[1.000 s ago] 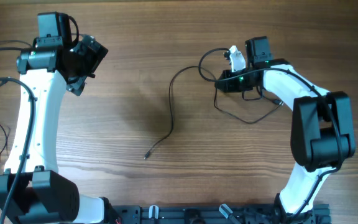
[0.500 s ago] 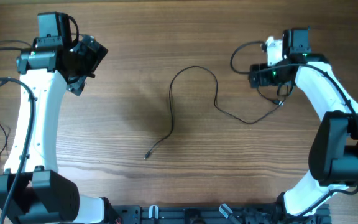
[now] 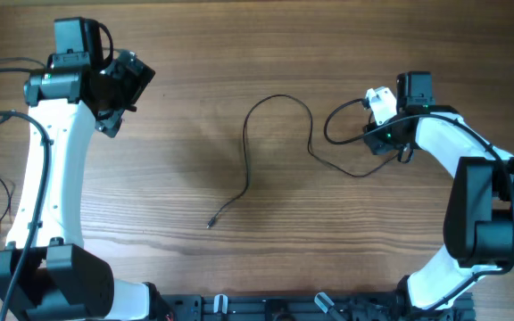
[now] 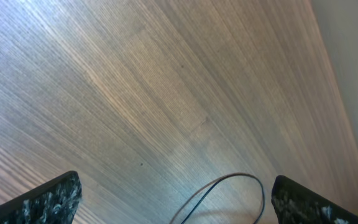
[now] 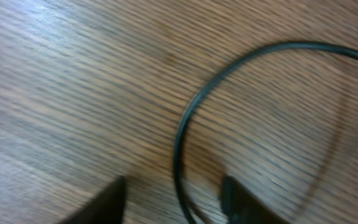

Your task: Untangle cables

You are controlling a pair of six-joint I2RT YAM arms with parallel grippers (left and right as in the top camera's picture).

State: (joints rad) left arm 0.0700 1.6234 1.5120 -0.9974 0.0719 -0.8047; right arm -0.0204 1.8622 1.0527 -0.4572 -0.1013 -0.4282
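While the left gripper point(image 3: 114, 98) hung near the far left corner of the wooden table point(image 3: 168, 187), its jaws stood spread wide and held nothing. Its wrist view showed the two fingertips point(image 4: 42, 199) far apart at the lower corners of the picture. Between them were bare wood and a distant curve of black cable point(image 4: 229, 178).

A long black cable point(image 3: 246, 169) lay loose across the middle of the table. Its small plug end point(image 3: 211, 222) pointed toward the edge nearest the robot. From there the strand ran toward the far edge, bent over in a narrow arch, then dropped and swept right in a shallow sag toward the right gripper point(image 3: 375, 120). Just left of that gripper its own camera cable looped above the wood, near the sagging stretch.

The right gripper sat over the right half of the table, well apart from the left one. Its wrist view was blurred, yet its dark fingertips point(image 5: 107, 199) stood partly apart, closer together than the left pair. A curved black cable point(image 5: 185, 124) ran down between them without being pinched.
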